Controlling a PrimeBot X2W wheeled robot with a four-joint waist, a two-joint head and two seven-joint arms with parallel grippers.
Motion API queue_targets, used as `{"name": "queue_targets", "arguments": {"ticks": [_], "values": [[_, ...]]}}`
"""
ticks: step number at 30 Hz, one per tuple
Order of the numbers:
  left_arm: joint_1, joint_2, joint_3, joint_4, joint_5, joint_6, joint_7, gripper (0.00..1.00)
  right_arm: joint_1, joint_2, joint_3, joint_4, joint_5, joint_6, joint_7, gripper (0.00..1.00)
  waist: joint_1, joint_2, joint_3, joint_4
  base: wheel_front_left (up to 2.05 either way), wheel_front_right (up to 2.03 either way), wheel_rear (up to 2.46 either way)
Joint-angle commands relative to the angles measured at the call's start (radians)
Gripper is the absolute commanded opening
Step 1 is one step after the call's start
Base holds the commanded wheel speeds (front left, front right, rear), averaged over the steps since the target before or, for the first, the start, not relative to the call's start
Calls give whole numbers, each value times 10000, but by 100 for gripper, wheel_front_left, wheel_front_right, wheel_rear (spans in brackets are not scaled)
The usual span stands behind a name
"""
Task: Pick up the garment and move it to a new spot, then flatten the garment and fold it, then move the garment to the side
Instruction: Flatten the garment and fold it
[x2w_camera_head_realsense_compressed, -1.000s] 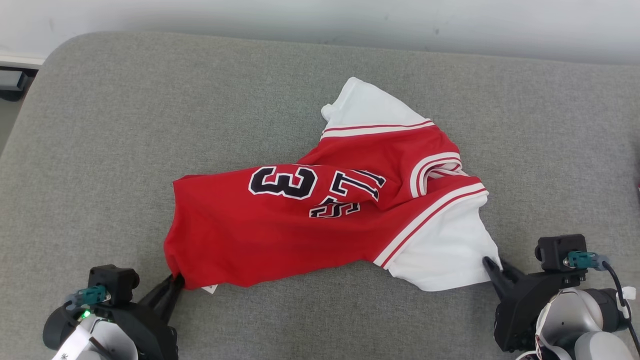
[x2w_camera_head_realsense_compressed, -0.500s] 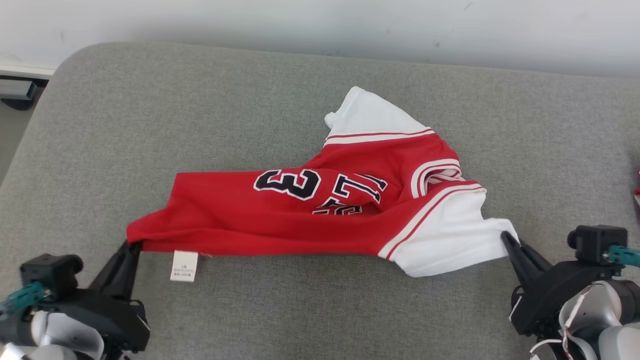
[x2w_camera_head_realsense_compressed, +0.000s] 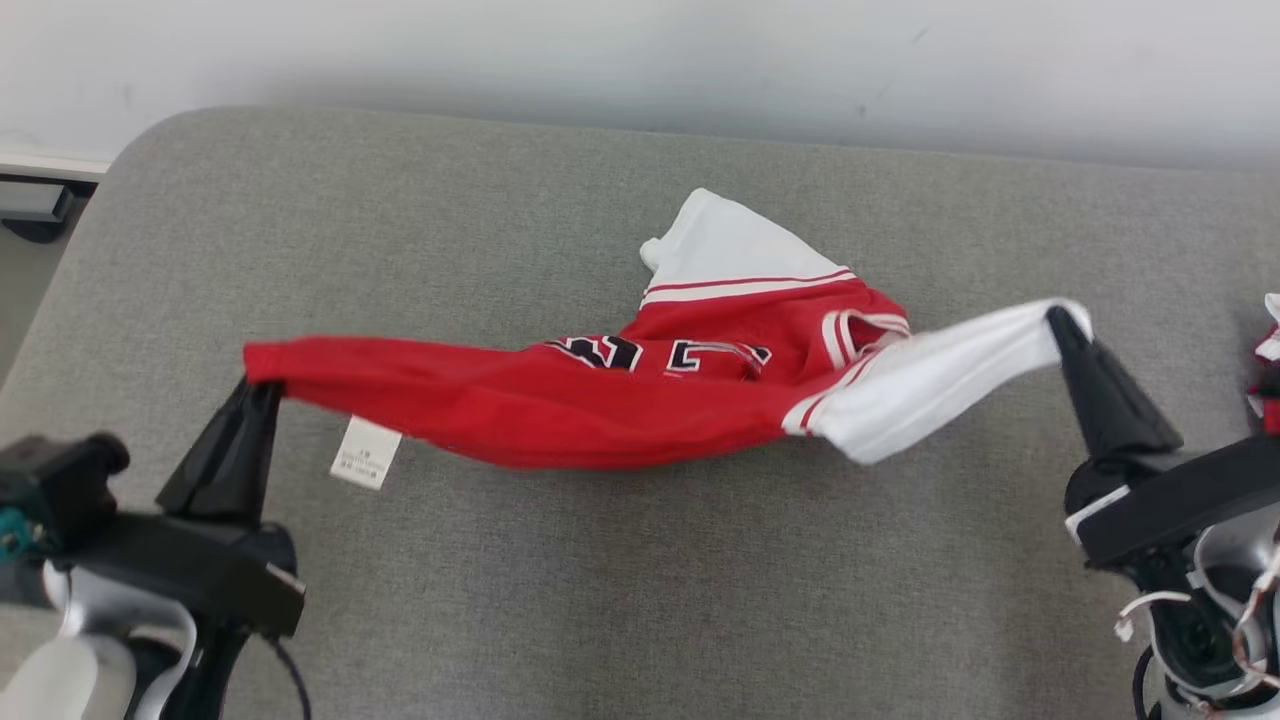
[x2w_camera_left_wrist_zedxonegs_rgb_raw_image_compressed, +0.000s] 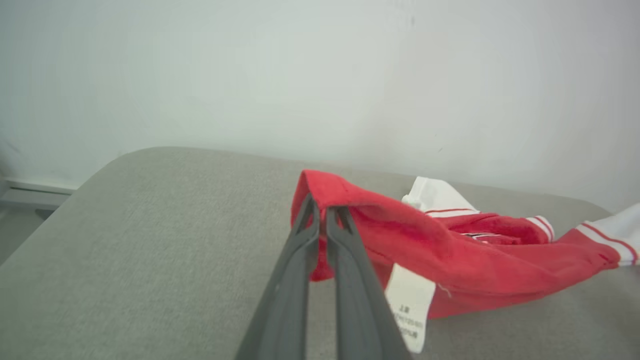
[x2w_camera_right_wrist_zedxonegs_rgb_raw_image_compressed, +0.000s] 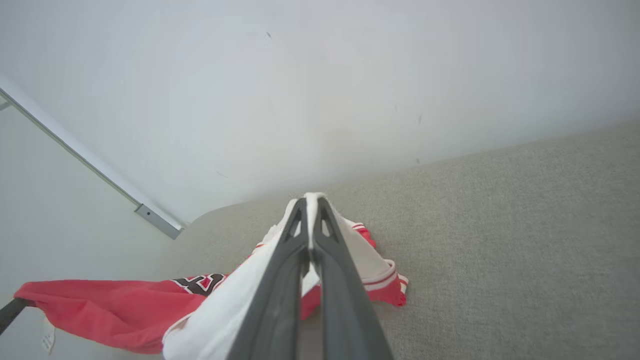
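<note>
Left pincer (x2w_camera_head_realsense_compressed: 262, 385) is closed on the red hem corner of the garment (x2w_camera_head_realsense_compressed: 620, 410). Its fingers (x2w_camera_left_wrist_zedxonegs_rgb_raw_image_compressed: 290, 280) are pressed together and the cloth is folded over their tips, clearest in the left wrist view. Right pincer (x2w_camera_head_realsense_compressed: 1060, 318) is likewise closed, nipping the edge of a white sleeve; the right wrist view shows a sliver of white cloth caught at its tips. The garment is a red jersey with white sleeves, striped trim and dark numerals, crumpled so the numerals are half hidden. It hangs stretched between the two pincers across the middle of the grey fabric-covered worktop (x2w_camera_head_realsense_compressed: 600, 600). Both gripped ends are raised off the surface and the red body sags in between. The far white sleeve and the collar area lie on the worktop, toward the pale wall (x2w_camera_head_realsense_compressed: 640, 60). A white care label (x2w_camera_head_realsense_compressed: 365, 452) dangles from the red edge just beside the left pincer — print too small to read.
</note>
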Motion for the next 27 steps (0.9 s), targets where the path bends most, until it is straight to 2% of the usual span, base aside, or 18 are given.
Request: {"name": "queue_targets", "arguments": {"ticks": [1, 7, 13, 19, 23, 27], "values": [[-354, -81, -21, -224, -69, 32, 102, 0, -229, -32, -57, -180, 303, -10, -135, 0, 0, 0, 31, -51, 0, 0, 0], [-1419, -384, 50, -569, -292, 95, 450, 0, -900, -35, -141, -804, 667, -10, -202, 0, 0, 0, 178, -283, 0, 0, 0], [-2615, -959, 174, -224, -802, 65, 680, 0, -1905, -31, -162, -1023, -190, -9, 455, 0, 0, 0, 414, -490, 0, 0, 0], [-4544, -1536, 232, 757, -852, 249, 847, 0, -4078, -34, 158, -1157, -1168, -9, 1544, 0, 0, 0, 1082, -711, 0, 0, 0], [-5798, -1863, 128, 1389, -698, 205, 847, 0, -5627, -37, 334, -948, -1324, -10, 1720, 0, 0, 0, 1649, -840, 0, 0, 0], [-7182, -2109, 188, 2001, -599, 143, 755, 0, -7101, -166, 518, -223, -1333, -9, 1719, 0, 0, 0, 2341, -976, 0, 0, 0]]}}
